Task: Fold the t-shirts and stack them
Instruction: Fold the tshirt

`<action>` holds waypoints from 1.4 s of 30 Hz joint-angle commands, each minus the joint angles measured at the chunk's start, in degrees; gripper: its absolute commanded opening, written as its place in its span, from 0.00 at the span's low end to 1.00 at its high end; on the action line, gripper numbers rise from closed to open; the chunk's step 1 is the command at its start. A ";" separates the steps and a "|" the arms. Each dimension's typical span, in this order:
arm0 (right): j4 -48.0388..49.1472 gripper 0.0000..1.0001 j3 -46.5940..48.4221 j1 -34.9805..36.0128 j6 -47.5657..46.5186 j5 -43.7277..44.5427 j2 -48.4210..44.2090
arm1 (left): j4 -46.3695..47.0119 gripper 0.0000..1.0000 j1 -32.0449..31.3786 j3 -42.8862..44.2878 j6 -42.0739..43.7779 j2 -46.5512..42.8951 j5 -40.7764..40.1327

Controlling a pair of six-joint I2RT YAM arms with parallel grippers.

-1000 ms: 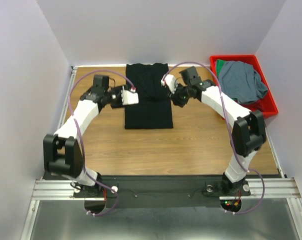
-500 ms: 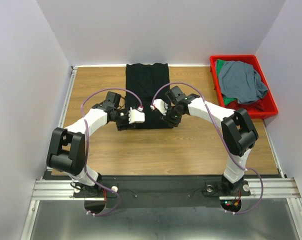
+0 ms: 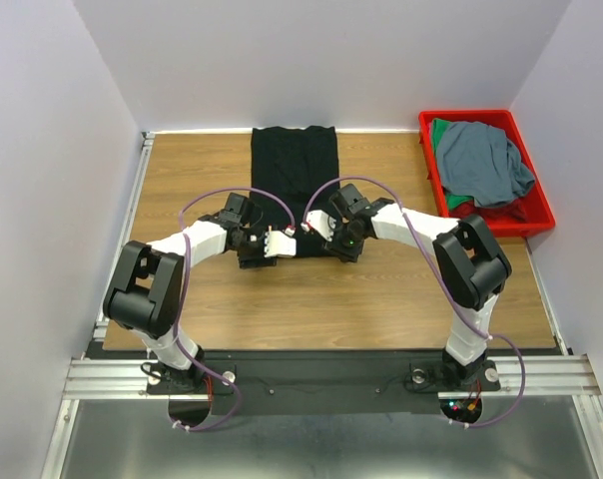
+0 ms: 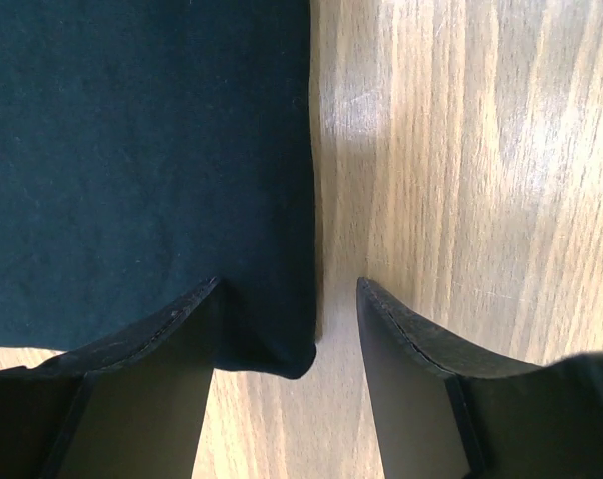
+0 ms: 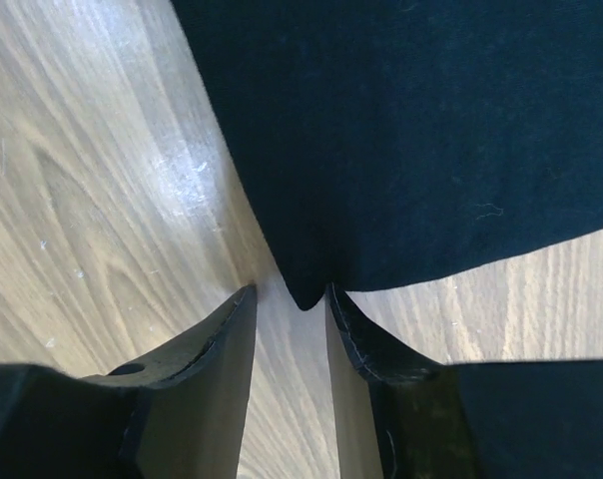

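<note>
Your left gripper (image 4: 289,282), spread, straddles the near left corner of the black cloth t-shirt (image 3: 294,170); your right gripper (image 5: 292,289), narrowly parted, brackets the right.

You have four t-shirts in view: one black t-shirt (image 3: 294,185); one grey-blue t-shirt (image 3: 486,160); one green t-shirt (image 3: 459,188); one dark red t-shirt; that makes one shirt on the table (image 3: 381,289) and three in the red bin (image 3: 537,216); you have one bin and one table; two arms, the left arm (image 3: 197,241) and the right arm (image 3: 411,225); two grippers, the left gripper (image 4: 290,289) and the right gripper (image 5: 290,291); two fingers on each, four in all.
</note>
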 commanded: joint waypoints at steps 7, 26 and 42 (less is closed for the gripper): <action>4.36 0.02 -2.61 0.44 -0.75 3.43 1.05 | 0.04 0.58 0.05 -0.81 1.50 1.31 -3.30; -4.24 0.01 -0.33 0.44 4.53 -1.74 -13.27 | -14.55 0.00 -2.40 2.00 1.32 -13.08 1.26; -28.49 0.01 0.81 2.63 -2.33 -9.04 -38.82 | -29.56 0.00 -18.03 2.34 -10.97 -34.88 4.24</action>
